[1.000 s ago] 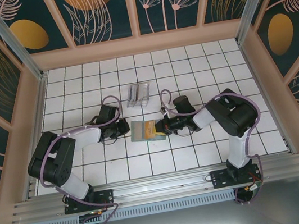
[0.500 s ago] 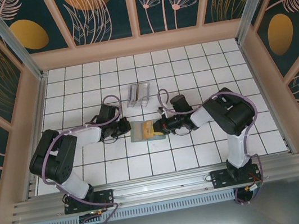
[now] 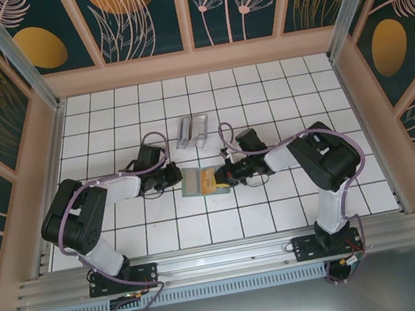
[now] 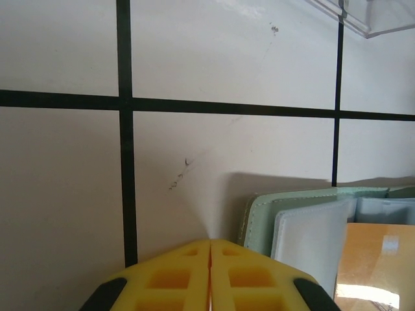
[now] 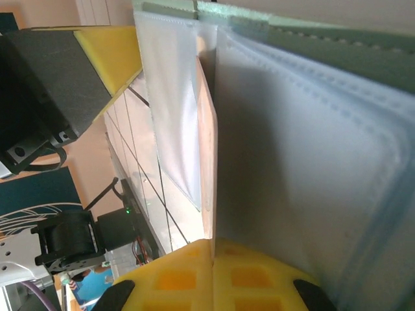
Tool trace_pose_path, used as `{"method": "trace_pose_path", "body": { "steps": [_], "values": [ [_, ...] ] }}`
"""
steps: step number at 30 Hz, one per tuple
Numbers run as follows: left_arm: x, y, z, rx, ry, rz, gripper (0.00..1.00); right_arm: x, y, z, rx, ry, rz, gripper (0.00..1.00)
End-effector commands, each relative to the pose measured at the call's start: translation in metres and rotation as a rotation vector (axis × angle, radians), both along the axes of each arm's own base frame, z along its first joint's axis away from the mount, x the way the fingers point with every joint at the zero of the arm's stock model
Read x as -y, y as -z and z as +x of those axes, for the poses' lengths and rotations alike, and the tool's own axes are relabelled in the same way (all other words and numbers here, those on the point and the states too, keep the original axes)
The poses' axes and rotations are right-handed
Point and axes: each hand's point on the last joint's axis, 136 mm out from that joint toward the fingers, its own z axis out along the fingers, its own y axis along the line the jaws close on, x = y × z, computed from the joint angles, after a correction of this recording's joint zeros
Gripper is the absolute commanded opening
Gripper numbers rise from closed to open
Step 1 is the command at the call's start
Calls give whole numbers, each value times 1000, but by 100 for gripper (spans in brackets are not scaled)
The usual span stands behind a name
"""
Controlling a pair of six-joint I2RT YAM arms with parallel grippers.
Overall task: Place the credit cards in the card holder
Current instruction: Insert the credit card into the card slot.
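The sage-green card holder (image 3: 193, 182) lies open on the tiled table between the two arms. An orange-yellow credit card (image 3: 210, 179) lies over its right half. My right gripper (image 3: 223, 176) is shut on this card's right edge. In the right wrist view the card (image 5: 207, 162) shows edge-on, running from my fingertips (image 5: 213, 246) in between the holder's pale clear sleeves (image 5: 305, 162). My left gripper (image 3: 174, 178) is shut and holds nothing. Its yellow tips (image 4: 210, 249) rest beside the left edge of the card holder (image 4: 305, 220), where the orange card (image 4: 376, 259) also shows.
A clear plastic box (image 3: 192, 131) stands behind the card holder; its corner (image 4: 382, 16) is at the top right of the left wrist view. Dark walls with tan frames close in the table on three sides. The left gripper's finger (image 5: 107, 45) appears opposite in the right wrist view.
My right gripper has stayed almost still with the orange card, over the card holder. The left gripper has barely moved.
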Motion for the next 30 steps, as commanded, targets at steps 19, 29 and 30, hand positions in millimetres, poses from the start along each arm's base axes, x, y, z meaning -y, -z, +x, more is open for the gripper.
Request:
{"method": "trace_pose_path", "body": {
  "steps": [19, 29, 30],
  "values": [
    [-10, 46, -37, -162, 19, 62, 8, -3, 11, 18, -6, 1, -26, 0],
    [-9, 49, -38, -171, 24, 59, 8, -11, 15, 8, -17, -13, -14, 0],
    [-9, 49, -38, -171, 23, 64, 8, -11, 14, 7, -18, -12, -9, 0]
  ]
}}
